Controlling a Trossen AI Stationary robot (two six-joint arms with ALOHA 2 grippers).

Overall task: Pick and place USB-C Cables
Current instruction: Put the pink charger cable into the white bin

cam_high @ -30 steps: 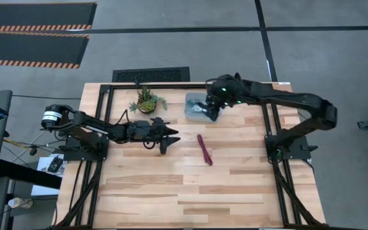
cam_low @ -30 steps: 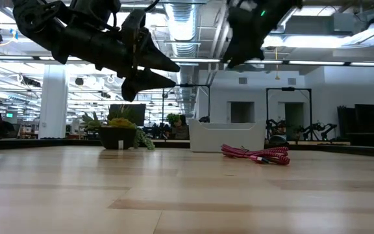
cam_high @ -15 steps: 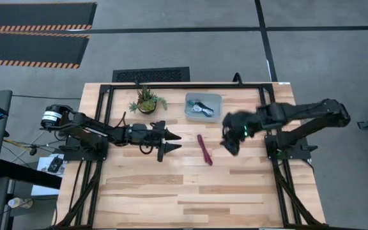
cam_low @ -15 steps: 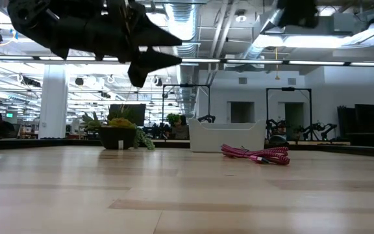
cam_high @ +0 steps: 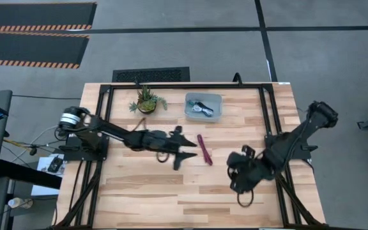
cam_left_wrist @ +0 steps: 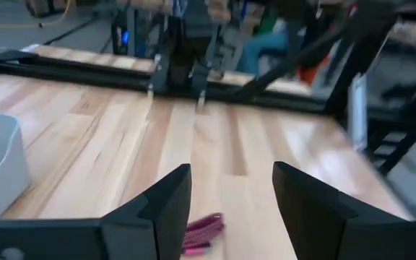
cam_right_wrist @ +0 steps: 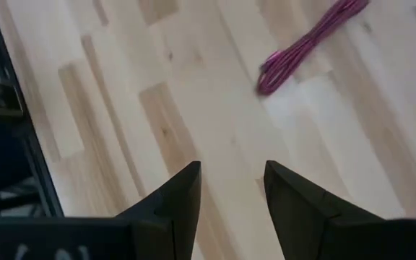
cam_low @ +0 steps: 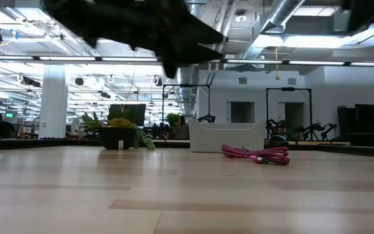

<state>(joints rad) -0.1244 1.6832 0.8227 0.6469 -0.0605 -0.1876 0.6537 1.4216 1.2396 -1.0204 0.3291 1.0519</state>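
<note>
The maroon-magenta cable (cam_high: 204, 149) lies bundled flat on the wooden table, also seen in the low view (cam_low: 257, 154). My left gripper (cam_high: 191, 149) is open and hovers just to the cable's left, above the table (cam_low: 193, 49); its wrist view shows the cable (cam_left_wrist: 201, 231) low between the fingers. My right gripper (cam_high: 235, 182) is open, near the table's near right side, and sees the cable (cam_right_wrist: 309, 45) farther off. A black and a white cable lie in the grey bin (cam_high: 189, 110). No teal cable shows.
The grey bin (cam_low: 226, 138) stands near the far edge, with a small potted plant (cam_high: 147, 101) to its left. A black frame runs along the table's edges. Bare wood lies across the table's near half.
My right gripper has drawn away from above the grey bin, travelling toward the near right of the table. My left gripper has moved right toward the magenta cable, staying above the table. The cable has not moved.
</note>
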